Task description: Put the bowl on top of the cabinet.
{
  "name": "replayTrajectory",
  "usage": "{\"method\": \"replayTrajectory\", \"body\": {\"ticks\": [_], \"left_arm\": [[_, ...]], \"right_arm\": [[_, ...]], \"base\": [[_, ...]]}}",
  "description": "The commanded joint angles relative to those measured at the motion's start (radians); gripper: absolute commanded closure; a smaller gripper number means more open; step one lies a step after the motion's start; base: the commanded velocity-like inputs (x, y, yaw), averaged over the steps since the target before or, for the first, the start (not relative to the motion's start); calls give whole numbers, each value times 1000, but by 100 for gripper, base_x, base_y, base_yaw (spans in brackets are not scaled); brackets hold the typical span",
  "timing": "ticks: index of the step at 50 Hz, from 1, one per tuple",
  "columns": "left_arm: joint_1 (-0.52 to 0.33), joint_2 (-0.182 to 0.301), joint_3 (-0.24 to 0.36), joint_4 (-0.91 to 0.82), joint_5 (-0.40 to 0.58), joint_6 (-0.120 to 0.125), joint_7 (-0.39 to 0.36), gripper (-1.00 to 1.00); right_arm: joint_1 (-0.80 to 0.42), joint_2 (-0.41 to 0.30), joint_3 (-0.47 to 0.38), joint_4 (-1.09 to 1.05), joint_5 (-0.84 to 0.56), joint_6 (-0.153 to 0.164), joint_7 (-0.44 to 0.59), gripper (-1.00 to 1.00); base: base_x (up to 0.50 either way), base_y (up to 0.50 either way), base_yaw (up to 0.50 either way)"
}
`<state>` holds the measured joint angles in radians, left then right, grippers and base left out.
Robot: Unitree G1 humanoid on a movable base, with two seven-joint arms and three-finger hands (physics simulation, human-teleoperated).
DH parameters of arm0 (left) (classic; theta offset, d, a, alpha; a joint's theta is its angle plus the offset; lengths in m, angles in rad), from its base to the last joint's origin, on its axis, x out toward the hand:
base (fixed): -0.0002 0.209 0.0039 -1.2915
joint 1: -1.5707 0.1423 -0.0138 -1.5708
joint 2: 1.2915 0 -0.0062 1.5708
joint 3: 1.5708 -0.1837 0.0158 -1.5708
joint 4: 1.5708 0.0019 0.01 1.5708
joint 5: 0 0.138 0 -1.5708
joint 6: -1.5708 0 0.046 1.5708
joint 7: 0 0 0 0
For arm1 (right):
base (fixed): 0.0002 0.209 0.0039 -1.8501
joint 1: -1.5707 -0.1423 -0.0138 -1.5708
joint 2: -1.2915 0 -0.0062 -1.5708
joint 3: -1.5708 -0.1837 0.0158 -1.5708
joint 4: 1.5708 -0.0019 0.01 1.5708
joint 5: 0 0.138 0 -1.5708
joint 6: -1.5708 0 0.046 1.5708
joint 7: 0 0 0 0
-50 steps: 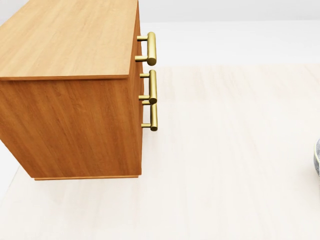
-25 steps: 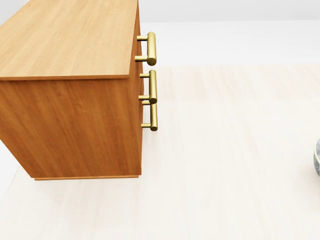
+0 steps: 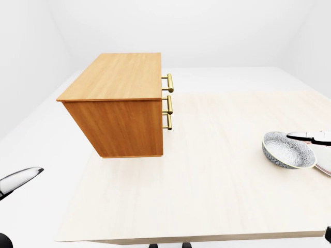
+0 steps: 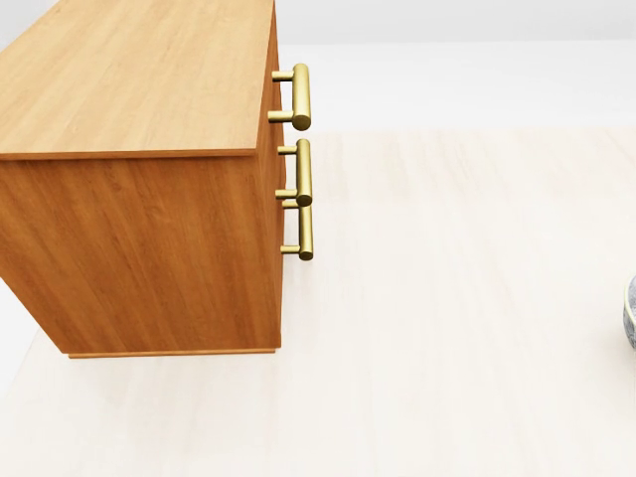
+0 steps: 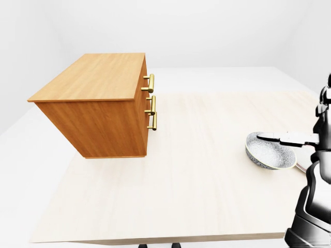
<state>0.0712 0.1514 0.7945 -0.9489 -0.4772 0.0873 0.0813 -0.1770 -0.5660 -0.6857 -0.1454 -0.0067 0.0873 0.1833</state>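
A patterned grey-white bowl [image 3: 288, 150] rests on the pale table [image 3: 207, 186] at the right of the left-eye view; only its edge [image 4: 631, 313] shows in the head view. The wooden cabinet [image 3: 119, 103], with three brass handles [image 3: 168, 98] on its right face, stands on the table's left part, its flat top [image 4: 139, 75] bare. My right hand [image 5: 284, 138] comes in from the right, one straight finger [image 3: 310, 138] lying over the bowl's far rim without closing round it. At the left edge, only a silver tip of my left hand [image 3: 20, 179] shows, low and away from the table.
A white plate [image 3: 325, 166] lies just right of the bowl, partly cut off by the view's edge. My right arm [image 5: 315, 206] fills the lower right of the right-eye view. The table's near edge [image 3: 196, 240] runs along the bottom; white walls stand around.
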Motion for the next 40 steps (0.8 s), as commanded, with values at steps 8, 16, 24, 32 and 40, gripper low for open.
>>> {"method": "replayTrajectory", "body": {"ticks": [8,16,24,32,40], "left_arm": [[0,-3,-5,0,7,0,-4,-100],[0,-6,-11,4,14,0,-5,-100],[0,-10,-20,6,23,0,-7,-100],[0,-10,-21,7,25,0,-8,-100],[1,-11,-20,1,23,0,-8,-100]], "right_arm": [[-299,-209,287,864,-186,0,-7,-100],[-407,-262,427,1081,-406,-13,49,-100],[-419,-276,473,1130,-584,0,138,-100],[-432,-294,469,1148,-652,0,175,-100],[-436,-284,459,1134,-660,0,203,-100]], "base": [[0,0,0],[0,0,0],[0,0,0],[0,0,0],[0,0,0]]}}
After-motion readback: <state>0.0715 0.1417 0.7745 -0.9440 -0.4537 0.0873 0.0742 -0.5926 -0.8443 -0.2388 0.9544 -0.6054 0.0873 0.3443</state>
